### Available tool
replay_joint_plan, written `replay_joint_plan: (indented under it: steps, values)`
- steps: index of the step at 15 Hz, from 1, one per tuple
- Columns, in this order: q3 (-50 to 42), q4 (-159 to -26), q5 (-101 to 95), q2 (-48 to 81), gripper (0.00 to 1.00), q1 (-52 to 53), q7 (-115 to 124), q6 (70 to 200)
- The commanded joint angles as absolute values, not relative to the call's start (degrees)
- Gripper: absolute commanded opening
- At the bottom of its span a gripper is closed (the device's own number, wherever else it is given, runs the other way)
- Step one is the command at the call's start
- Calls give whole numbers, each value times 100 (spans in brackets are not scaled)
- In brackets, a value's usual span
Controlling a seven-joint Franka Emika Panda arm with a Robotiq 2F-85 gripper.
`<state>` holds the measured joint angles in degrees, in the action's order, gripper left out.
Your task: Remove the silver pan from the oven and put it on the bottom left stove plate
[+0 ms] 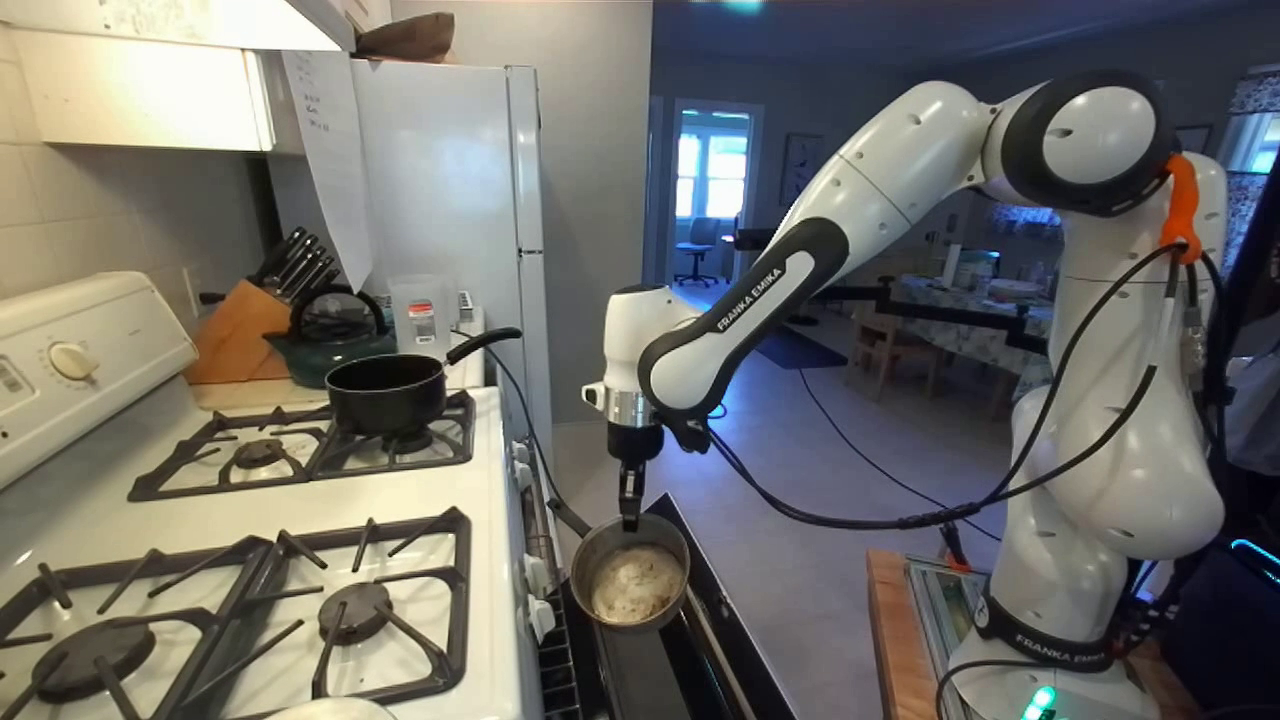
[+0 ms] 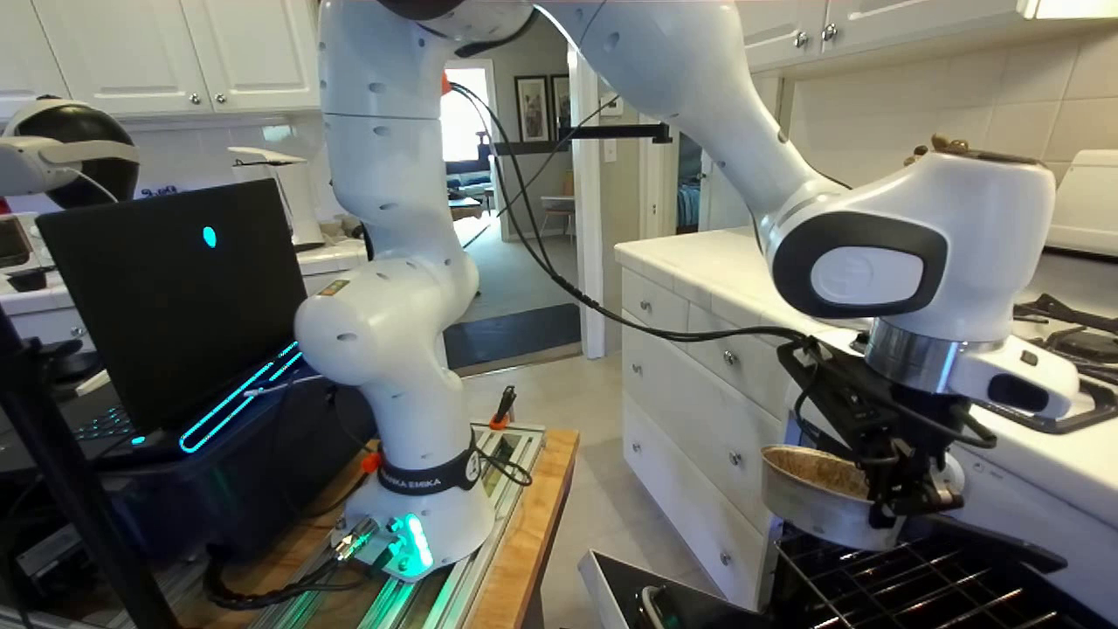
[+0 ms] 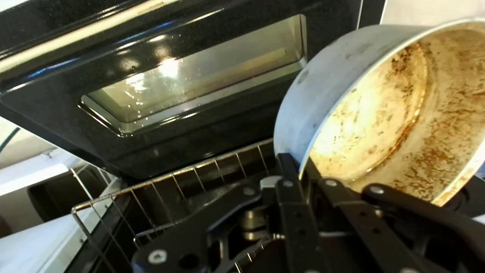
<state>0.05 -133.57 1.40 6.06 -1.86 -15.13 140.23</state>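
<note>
"Where's the silver pan [image 1: 635,580]?"

"In front of the stove [image 1: 240,520], above the lowered oven door [image 3: 212,129]."

"And the end effector [image 3: 302,171]?"

"Pinching the pan's rim, one finger inside, the other outside. The black handle [image 2: 1017,543] reaches back toward the stove."

"Anything on top?"

"A black pot [image 1: 385,395], on a burner [image 1: 410,441] near the fridge [image 1: 440,170]. An oven rack [image 2: 939,581] lies lower than the pan."

White stovetop [image 1: 400,493] with dark burner grates [image 1: 462,595] on top
</note>
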Motion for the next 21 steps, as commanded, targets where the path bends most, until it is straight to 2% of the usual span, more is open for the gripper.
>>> replay_joint_plan:
  steps: [1, 12, 21]
  values:
    - [132, -13629, 644, 94, 2, -180, -2059, 14129]
    - [71, -13922, 1773, -761, 2, 127, -3360, 13957]
    - [-14, -13507, 2770, -740, 2, 487, -3830, 13960]
